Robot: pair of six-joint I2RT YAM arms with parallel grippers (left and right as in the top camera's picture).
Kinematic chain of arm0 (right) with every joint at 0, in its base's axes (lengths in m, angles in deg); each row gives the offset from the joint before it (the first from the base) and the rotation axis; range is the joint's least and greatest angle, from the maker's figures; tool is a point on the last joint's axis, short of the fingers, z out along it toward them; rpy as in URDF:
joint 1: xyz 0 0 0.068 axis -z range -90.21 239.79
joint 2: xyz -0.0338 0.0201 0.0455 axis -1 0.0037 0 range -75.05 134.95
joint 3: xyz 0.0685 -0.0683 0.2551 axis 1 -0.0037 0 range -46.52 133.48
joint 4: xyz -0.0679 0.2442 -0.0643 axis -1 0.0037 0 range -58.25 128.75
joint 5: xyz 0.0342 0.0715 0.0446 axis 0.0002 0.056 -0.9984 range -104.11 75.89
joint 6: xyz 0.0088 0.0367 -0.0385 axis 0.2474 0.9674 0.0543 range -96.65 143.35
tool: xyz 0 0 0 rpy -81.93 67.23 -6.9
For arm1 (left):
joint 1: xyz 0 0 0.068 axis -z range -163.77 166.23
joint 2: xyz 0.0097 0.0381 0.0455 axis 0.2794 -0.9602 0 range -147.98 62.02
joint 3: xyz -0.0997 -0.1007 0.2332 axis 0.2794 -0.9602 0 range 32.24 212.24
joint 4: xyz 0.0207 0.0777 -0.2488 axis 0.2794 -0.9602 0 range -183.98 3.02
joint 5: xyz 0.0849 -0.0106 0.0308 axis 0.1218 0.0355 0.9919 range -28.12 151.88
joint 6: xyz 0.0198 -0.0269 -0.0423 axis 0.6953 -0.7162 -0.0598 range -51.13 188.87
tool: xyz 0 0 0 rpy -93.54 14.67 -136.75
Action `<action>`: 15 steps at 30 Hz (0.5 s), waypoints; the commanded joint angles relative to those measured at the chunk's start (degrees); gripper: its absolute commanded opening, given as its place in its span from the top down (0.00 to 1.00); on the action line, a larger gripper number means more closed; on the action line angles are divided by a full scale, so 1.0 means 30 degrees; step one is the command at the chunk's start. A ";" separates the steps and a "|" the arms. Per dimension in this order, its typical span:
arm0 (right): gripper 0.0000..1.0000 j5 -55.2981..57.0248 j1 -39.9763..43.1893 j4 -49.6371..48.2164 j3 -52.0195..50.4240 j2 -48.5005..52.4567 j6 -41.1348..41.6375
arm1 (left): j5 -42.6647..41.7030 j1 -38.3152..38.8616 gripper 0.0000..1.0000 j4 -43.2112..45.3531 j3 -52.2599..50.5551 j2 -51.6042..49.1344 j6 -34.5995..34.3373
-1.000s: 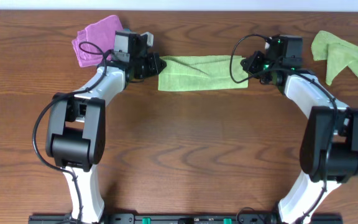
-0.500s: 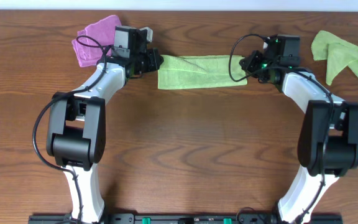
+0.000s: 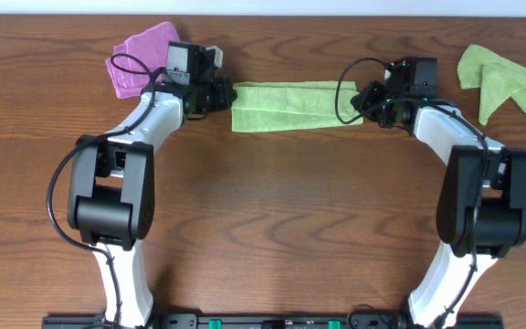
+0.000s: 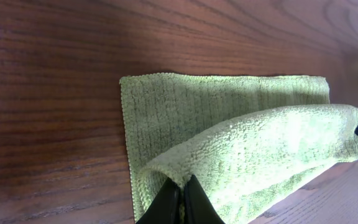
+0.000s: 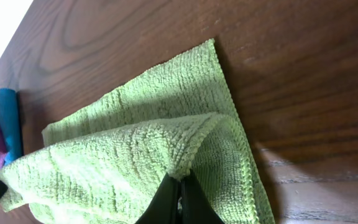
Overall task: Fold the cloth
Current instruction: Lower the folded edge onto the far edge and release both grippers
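The cloth (image 3: 290, 104) is a lime-green terry strip lying across the far middle of the table, its near edge lifted and doubled over the rest. My left gripper (image 3: 230, 94) is shut on the cloth's left corner; in the left wrist view the black fingertips (image 4: 166, 200) pinch the raised fold of the cloth (image 4: 229, 118). My right gripper (image 3: 362, 99) is shut on the right corner; the right wrist view shows the pinched upper layer draping over the cloth (image 5: 160, 106) on the wood.
A purple cloth (image 3: 140, 57) lies crumpled at the far left behind the left arm. Another lime-green cloth (image 3: 505, 78) is bunched at the far right. Both arm bases stand at the table's near edge.
Both grippers have lowered the held edge of the cloth slightly, and the visible strip is about as wide as before.
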 commanded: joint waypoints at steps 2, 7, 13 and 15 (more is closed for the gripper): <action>0.98 0.0372 -0.0007 -0.0714 0.0291 0.0124 -0.0313 | 0.0393 -0.0117 0.94 0.0423 0.0415 -0.0350 0.0430; 0.99 0.0372 -0.0007 -0.1610 0.0299 0.0153 0.0044 | 0.0481 -0.0117 0.95 0.1122 0.0423 -0.0408 0.0408; 0.98 0.0656 0.0015 -0.1683 0.0758 0.0743 0.0044 | -0.0831 -0.0095 0.95 0.1311 0.1188 -0.1603 0.0182; 0.98 0.0648 0.0007 -0.1574 0.1217 0.1129 0.0036 | -0.0867 -0.0044 0.95 0.1246 0.1530 -0.1865 0.0131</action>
